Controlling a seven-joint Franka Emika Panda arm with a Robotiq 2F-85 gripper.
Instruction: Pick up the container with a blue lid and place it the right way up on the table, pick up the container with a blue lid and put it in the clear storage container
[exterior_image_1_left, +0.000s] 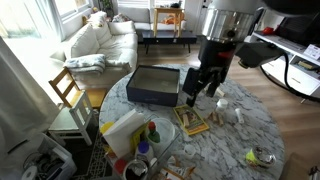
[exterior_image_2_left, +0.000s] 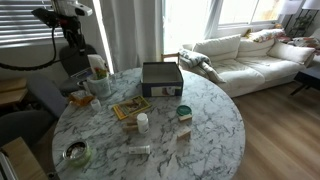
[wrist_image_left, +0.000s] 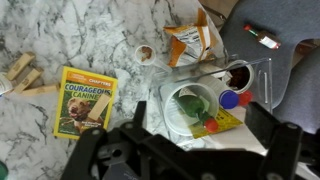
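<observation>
The container with a blue lid is a small white rounded tub standing in the clear storage container. It is in the wrist view. The clear storage container holds a white bowl with a green item, a small blue-capped thing and a red one. It also shows in both exterior views. My gripper hangs high above the storage container, open and empty.
A dark box sits on the table. Wooden blocks, a small clear cup with greenish contents, an orange bag and a small round cup lie around. A glass dish sits near the table edge.
</observation>
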